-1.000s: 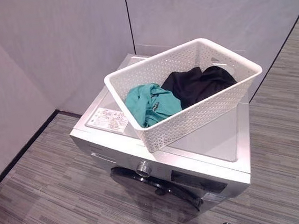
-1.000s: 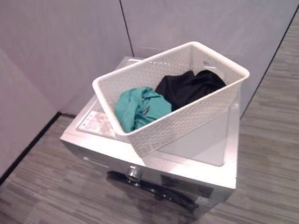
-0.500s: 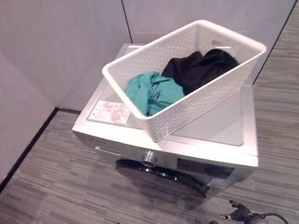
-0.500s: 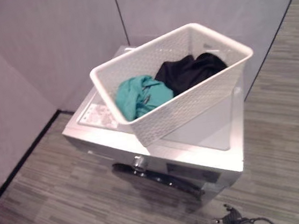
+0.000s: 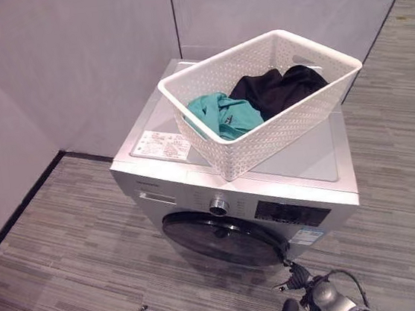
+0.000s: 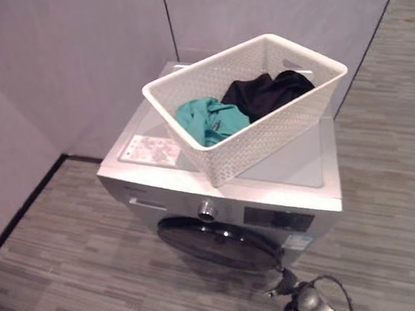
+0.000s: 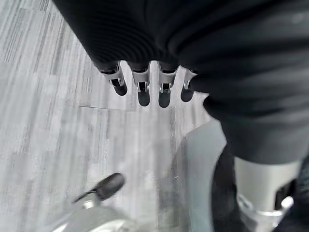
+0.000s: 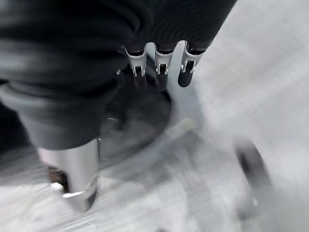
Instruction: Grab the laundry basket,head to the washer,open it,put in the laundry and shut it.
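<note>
The white laundry basket (image 5: 265,104) is sitting on top of the washer (image 5: 310,166), holding a teal garment (image 5: 222,115) and a black garment (image 5: 279,89). My left hand (image 7: 145,87) and right hand (image 8: 161,67) are hanging low, fingers relaxed and holding nothing.

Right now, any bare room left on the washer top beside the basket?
Yes: a bare strip of washer top between the white laundry basket and the right edge, and a smaller patch left of the basket around the label sticker. The middle and back are crowded by the basket.
</note>
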You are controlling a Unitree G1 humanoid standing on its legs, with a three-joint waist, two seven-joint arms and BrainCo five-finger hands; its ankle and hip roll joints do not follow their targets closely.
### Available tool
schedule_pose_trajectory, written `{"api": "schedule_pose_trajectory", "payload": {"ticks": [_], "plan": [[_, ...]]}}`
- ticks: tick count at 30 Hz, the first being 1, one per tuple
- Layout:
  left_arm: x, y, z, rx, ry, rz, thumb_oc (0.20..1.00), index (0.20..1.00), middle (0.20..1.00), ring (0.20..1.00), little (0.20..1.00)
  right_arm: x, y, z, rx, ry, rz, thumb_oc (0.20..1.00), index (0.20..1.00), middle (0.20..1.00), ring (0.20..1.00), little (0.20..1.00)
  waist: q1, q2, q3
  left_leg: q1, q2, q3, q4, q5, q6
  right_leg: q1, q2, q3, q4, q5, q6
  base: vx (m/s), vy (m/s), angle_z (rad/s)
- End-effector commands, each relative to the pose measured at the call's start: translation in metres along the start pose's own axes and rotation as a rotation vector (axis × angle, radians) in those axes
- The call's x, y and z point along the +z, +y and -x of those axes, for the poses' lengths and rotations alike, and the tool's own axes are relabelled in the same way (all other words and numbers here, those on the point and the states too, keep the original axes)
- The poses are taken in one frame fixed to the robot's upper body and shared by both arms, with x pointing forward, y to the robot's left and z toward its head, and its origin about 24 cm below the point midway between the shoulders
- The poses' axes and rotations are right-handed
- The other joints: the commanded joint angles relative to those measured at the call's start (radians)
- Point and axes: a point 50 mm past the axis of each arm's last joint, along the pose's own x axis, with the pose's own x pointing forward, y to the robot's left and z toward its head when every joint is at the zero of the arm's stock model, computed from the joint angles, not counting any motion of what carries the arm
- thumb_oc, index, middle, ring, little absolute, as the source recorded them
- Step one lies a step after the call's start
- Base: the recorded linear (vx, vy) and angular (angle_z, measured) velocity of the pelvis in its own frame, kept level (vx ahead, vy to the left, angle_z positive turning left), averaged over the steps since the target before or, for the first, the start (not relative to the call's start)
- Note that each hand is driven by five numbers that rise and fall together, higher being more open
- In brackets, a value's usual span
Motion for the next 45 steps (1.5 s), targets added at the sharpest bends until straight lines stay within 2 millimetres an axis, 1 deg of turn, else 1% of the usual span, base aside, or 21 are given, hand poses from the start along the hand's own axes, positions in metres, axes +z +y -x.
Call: {"api": "schedule_pose_trajectory", "payload": {"ticks": [1, 2, 3, 5, 8, 9, 10, 11, 12, 13, 14, 17, 21, 27, 32, 35, 38, 40, 41, 42, 45], "plan": [[0.005, -0.002, -0.003, -0.002, 0.006, -0.027, 1.000, 1.000, 1.000, 1.000, 1.000, 0.015, -0.039, 0.003, -0.084, -0.085, 0.151, 1.000, 1.000, 1.000, 1.000, 1.000, 0.030, 0.024, -0.013, -0.056, 0.005, -0.083, 0.076, -0.097, 0.028, 0.071, -0.012, 0.010, -0.010, -0.071, 0.010, 0.00, -0.264, -0.28], [0.005, 0.003, -0.004, 0.023, 0.006, 0.000, 1.000, 1.000, 1.000, 1.000, 1.000, 0.025, -0.052, 0.017, -0.109, -0.185, 0.169, 1.000, 1.000, 1.000, 1.000, 1.000, 0.032, 0.000, -0.019, -0.067, 0.048, -0.078, 0.067, -0.068, -0.005, 0.096, 0.018, 0.000, -0.061, -0.076, 0.004, 0.00, -0.211, -0.17], [0.005, 0.002, -0.004, 0.022, 0.006, -0.001, 1.000, 1.000, 1.000, 1.000, 1.000, 0.025, -0.053, 0.017, -0.109, -0.183, 0.169, 1.000, 1.000, 1.000, 1.000, 1.000, 0.032, 0.001, -0.019, -0.067, 0.049, -0.079, 0.067, -0.066, -0.006, 0.098, 0.020, -0.002, -0.063, -0.076, 0.003, 0.03, -0.268, -0.08], [0.007, 0.000, -0.004, 0.008, -0.004, -0.023, 1.000, 1.000, 1.000, 1.000, 1.000, 0.027, -0.056, 0.023, -0.109, -0.212, 0.190, 1.000, 1.000, 1.000, 1.000, 1.000, 0.028, -0.005, -0.028, -0.055, 0.064, -0.085, 0.040, -0.054, -0.020, 0.127, 0.037, -0.027, -0.091, -0.081, 0.004, 0.06, -0.111, 0.09], [0.008, -0.003, -0.003, -0.001, -0.018, -0.030, 1.000, 1.000, 1.000, 1.000, 1.000, 0.037, -0.056, 0.030, -0.089, -0.276, 0.222, 1.000, 1.000, 1.000, 1.000, 1.000, 0.023, -0.004, -0.041, -0.037, 0.075, -0.091, 0.010, -0.041, -0.032, 0.155, 0.054, -0.048, -0.121, -0.084, 0.005, 0.07, -0.085, 0.29], [0.007, -0.005, -0.003, -0.003, -0.018, -0.023, 1.000, 1.000, 1.000, 1.000, 1.000, 0.043, -0.053, 0.033, -0.080, -0.313, 0.218, 1.000, 1.000, 1.000, 1.000, 1.000, 0.027, -0.004, -0.048, -0.031, 0.080, -0.089, 0.005, -0.041, -0.037, 0.161, 0.058, -0.052, -0.124, -0.090, 0.005, 0.04, -0.048, 0.22], [0.007, -0.005, -0.003, -0.003, -0.018, -0.023, 1.000, 1.000, 1.000, 1.000, 1.000, 0.043, -0.053, 0.033, -0.079, -0.312, 0.218, 1.000, 1.000, 1.000, 1.000, 1.000, 0.026, -0.004, -0.048, -0.031, 0.080, -0.090, 0.005, -0.041, -0.037, 0.161, 0.059, -0.053, -0.124, -0.090, 0.005, 0.04, -0.037, 0.17], [0.006, -0.007, -0.002, -0.007, -0.016, -0.021, 1.000, 1.000, 1.000, 1.000, 1.000, 0.048, -0.052, 0.034, -0.075, -0.337, 0.222, 1.000, 1.000, 1.000, 1.000, 1.000, 0.028, -0.003, -0.051, -0.028, 0.082, -0.086, 0.004, -0.040, -0.039, 0.164, 0.059, -0.055, -0.125, -0.092, 0.006, 0.04, -0.020, 0.01], [0.005, -0.010, -0.002, -0.012, -0.014, -0.015, 1.000, 1.000, 1.000, 1.000, 1.000, 0.054, -0.048, 0.034, -0.066, -0.364, 0.212, 1.000, 1.000, 1.000, 1.000, 1.000, 0.031, -0.003, -0.053, -0.022, 0.084, -0.083, 0.003, -0.041, -0.042, 0.167, 0.060, -0.054, -0.126, -0.093, 0.006, 0.04, -0.019, 0.01], [0.005, -0.010, -0.002, -0.012, -0.014, -0.015, 1.000, 1.000, 1.000, 1.000, 1.000, 0.054, -0.048, 0.034, -0.066, -0.364, 0.212, 1.000, 1.000, 1.000, 1.000, 1.000, 0.031, -0.003, -0.053, -0.021, 0.084, -0.083, 0.003, -0.041, -0.042, 0.167, 0.061, -0.054, -0.126, -0.093, 0.006, 0.04, -0.009, 0.01], [0.001, -0.012, -0.001, -0.013, -0.005, -0.008, 1.000, 1.000, 1.000, 1.000, 1.000, 0.061, -0.044, 0.032, -0.055, -0.392, 0.186, 1.000, 1.000, 1.000, 1.000, 1.000, 0.034, 0.000, -0.053, -0.017, 0.085, -0.081, 0.001, -0.043, -0.043, 0.164, 0.061, -0.048, -0.126, -0.095, 0.005, 0.00, 0.000, 0.00], [0.000, -0.013, -0.001, -0.010, 0.001, 0.000, 1.000, 1.000, 1.000, 1.000, 1.000, 0.066, -0.039, 0.029, -0.049, -0.406, 0.178, 1.000, 1.000, 1.000, 1.000, 1.000, 0.038, 0.003, -0.052, -0.013, 0.087, -0.079, 0.001, -0.045, -0.043, 0.164, 0.060, -0.045, -0.126, -0.097, 0.007, 0.00, 0.000, 0.00], [0.000, -0.014, 0.000, 0.000, -0.008, 0.031, 1.000, 1.000, 1.000, 1.000, 1.000, 0.072, -0.032, 0.023, -0.047, -0.412, 0.164, 1.000, 1.000, 1.000, 1.000, 1.000, 0.050, 0.010, -0.047, -0.016, 0.084, -0.087, -0.001, -0.046, -0.043, 0.162, 0.057, -0.048, -0.126, -0.096, 0.007, 0.00, 0.000, 0.00], [0.003, -0.011, 0.001, 0.017, -0.032, 0.095, 1.000, 1.000, 1.000, 1.000, 1.000, 0.074, -0.030, 0.022, -0.046, -0.423, 0.152, 1.000, 1.000, 1.000, 1.000, 1.000, 0.063, 0.016, -0.038, -0.027, 0.076, -0.105, -0.001, -0.045, -0.042, 0.160, 0.052, -0.051, -0.126, -0.095, 0.010, 0.01, 0.005, 0.08], [0.011, -0.008, 0.002, 0.016, -0.086, 0.163, 1.000, 1.000, 1.000, 1.000, 1.000, 0.069, -0.038, 0.021, -0.060, -0.406, 0.220, 1.000, 1.000, 1.000, 1.000, 1.000, 0.075, 0.023, -0.019, -0.062, 0.055, -0.142, -0.001, -0.036, -0.036, 0.154, 0.037, -0.073, -0.126, -0.088, 0.014, -0.01, 0.003, 0.22], [0.016, -0.003, 0.003, 0.021, -0.119, 0.214, 1.000, 1.000, 1.000, 1.000, 1.000, 0.063, -0.052, 0.020, -0.093, -0.369, 0.306, 1.000, 1.000, 1.000, 1.000, 1.000, 0.086, 0.028, -0.001, -0.098, 0.039, -0.168, -0.001, -0.026, -0.032, 0.145, 0.022, -0.098, -0.126, -0.077, 0.019, -0.03, -0.008, 0.28], [0.020, -0.001, 0.003, 0.024, -0.139, 0.227, 1.000, 1.000, 1.000, 1.000, 1.000, 0.058, -0.060, 0.018, -0.107, -0.336, 0.362, 1.000, 1.000, 1.000, 1.000, 1.000, 0.090, 0.032, 0.014, -0.123, 0.028, -0.182, -0.001, -0.018, -0.028, 0.135, 0.011, -0.110, -0.126, -0.067, 0.024, -0.03, 0.000, 0.24], [0.020, -0.001, 0.003, 0.024, -0.139, 0.228, 1.000, 1.000, 1.000, 1.000, 1.000, 0.058, -0.060, 0.018, -0.108, -0.336, 0.363, 1.000, 1.000, 1.000, 1.000, 1.000, 0.089, 0.032, 0.014, -0.124, 0.028, -0.183, -0.001, -0.018, -0.027, 0.134, 0.011, -0.111, -0.126, -0.067, 0.025, -0.03, 0.010, 0.11], [0.026, 0.001, 0.002, 0.026, -0.164, 0.232, 1.000, 1.000, 1.000, 1.000, 1.000, 0.057, -0.064, 0.014, -0.111, -0.318, 0.384, 1.000, 1.000, 1.000, 1.000, 1.000, 0.097, 0.039, 0.032, -0.154, 0.018, -0.192, -0.001, -0.009, -0.023, 0.113, 0.000, -0.118, -0.126, -0.057, 0.028, -0.05, 0.015, 0.16], [0.026, 0.001, 0.002, 0.026, -0.164, 0.233, 1.000, 1.000, 1.000, 1.000, 1.000, 0.058, -0.064, 0.014, -0.111, -0.318, 0.384, 1.000, 1.000, 1.000, 1.000, 1.000, 0.096, 0.039, 0.031, -0.155, 0.018, -0.193, -0.001, -0.009, -0.023, 0.112, 0.000, -0.119, -0.126, -0.057, 0.028, -0.08, 0.017, 0.19], [0.036, 0.000, 0.001, 0.022, -0.189, 0.240, 1.000, 1.000, 1.000, 1.000, 1.000, 0.066, -0.061, 0.005, -0.106, -0.318, 0.412, 1.000, 1.000, 1.000, 1.000, 1.000, 0.103, 0.049, 0.053, -0.194, 0.011, -0.209, -0.001, 0.004, -0.021, 0.083, -0.009, -0.122, -0.126, -0.046, 0.029, -0.06, 0.011, 0.12]]}}
